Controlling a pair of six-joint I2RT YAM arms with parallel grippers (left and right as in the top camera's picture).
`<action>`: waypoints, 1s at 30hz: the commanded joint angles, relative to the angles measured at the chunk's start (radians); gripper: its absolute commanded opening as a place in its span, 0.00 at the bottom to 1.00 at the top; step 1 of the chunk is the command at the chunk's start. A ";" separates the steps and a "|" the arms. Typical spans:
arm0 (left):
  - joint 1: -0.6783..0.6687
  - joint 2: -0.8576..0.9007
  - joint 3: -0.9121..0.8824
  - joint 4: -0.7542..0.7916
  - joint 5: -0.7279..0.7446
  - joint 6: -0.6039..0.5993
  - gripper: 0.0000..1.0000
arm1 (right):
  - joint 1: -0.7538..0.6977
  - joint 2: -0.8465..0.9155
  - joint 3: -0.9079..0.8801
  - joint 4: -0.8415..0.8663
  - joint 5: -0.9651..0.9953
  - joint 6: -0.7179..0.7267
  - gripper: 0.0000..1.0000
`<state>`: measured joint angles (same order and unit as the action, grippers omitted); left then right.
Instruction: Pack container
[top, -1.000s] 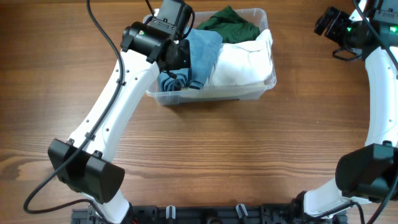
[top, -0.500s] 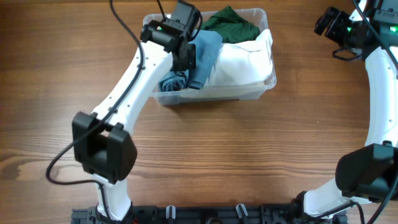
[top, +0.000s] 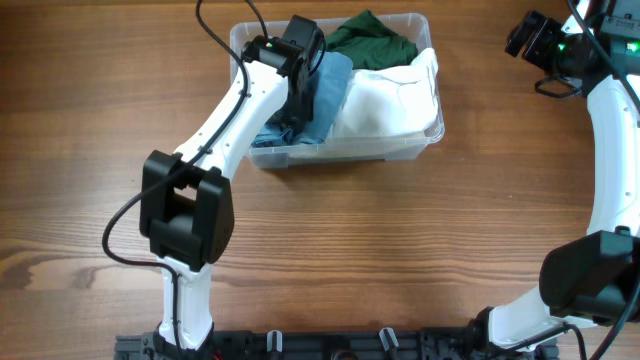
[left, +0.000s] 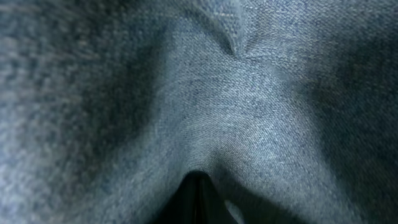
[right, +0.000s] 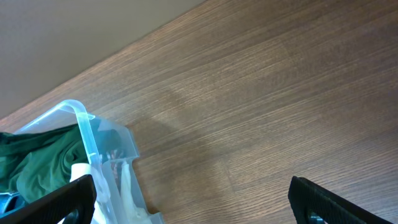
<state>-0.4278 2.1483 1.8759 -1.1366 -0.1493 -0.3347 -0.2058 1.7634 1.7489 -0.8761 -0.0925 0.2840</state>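
Left gripper (left: 199, 194) is shut, buried in the blue cloth (left: 205, 112). I'd press straight down at the left end of the container (top: 340, 152), no dragging. Right gripper (top: 526, 38) sits open, far right.

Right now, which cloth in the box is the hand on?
The blue cloth, under the left hand, not the white cloth or green cloth.

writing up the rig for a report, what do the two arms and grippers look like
The left arm and right arm have white tubular links, boxy black joint housings, a thin black cable alongside and a green light near each wrist. The left gripper and right gripper are black; no markings legible.
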 joint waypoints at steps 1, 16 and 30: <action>0.014 0.085 -0.011 0.005 -0.008 0.013 0.04 | 0.003 0.013 -0.005 0.000 0.007 0.007 1.00; 0.013 0.170 -0.011 0.049 0.000 0.013 0.04 | 0.003 0.013 -0.005 0.001 0.007 0.008 1.00; 0.013 -0.004 -0.011 0.048 0.051 0.013 0.04 | 0.003 0.013 -0.005 0.000 0.007 0.007 1.00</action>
<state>-0.4210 2.1986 1.8877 -1.1061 -0.1440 -0.3344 -0.2058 1.7634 1.7485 -0.8761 -0.0925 0.2840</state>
